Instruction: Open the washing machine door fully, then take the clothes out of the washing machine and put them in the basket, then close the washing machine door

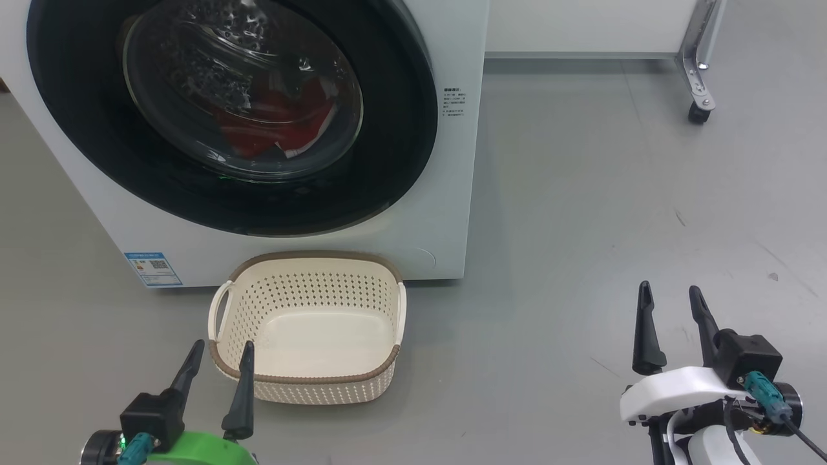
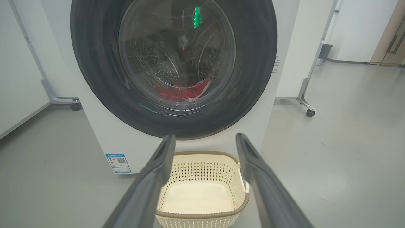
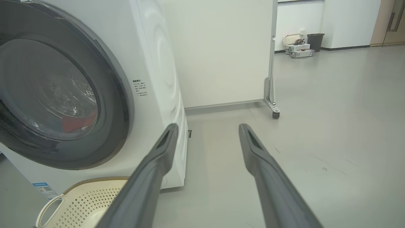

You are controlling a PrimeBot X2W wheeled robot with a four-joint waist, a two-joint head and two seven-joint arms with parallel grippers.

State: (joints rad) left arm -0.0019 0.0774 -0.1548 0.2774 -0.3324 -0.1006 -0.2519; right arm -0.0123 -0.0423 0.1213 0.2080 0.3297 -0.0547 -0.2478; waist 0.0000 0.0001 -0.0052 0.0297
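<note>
Grey floor (image 1: 581,226); left claw (image 1: 222,344), right claw (image 1: 669,287) wide open, empty.

Left tool (image 1: 222,344) green-wristed, right tool (image 1: 669,287) white-wristed, both dark-fingered with teal plugs (image 1: 765,391).

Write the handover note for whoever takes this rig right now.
Left pincer: open, holding nothing, low in front of the basket.
Right pincer: open, holding nothing, over bare floor to the right of the washing machine.
Things: the door is shut. The red clothes lie inside, seen through the glass. The basket stands empty on the floor just in front of the machine, below the door.
Done: nothing yet.
Left: open the door fully, move the clothes into the basket, close the door.
</note>
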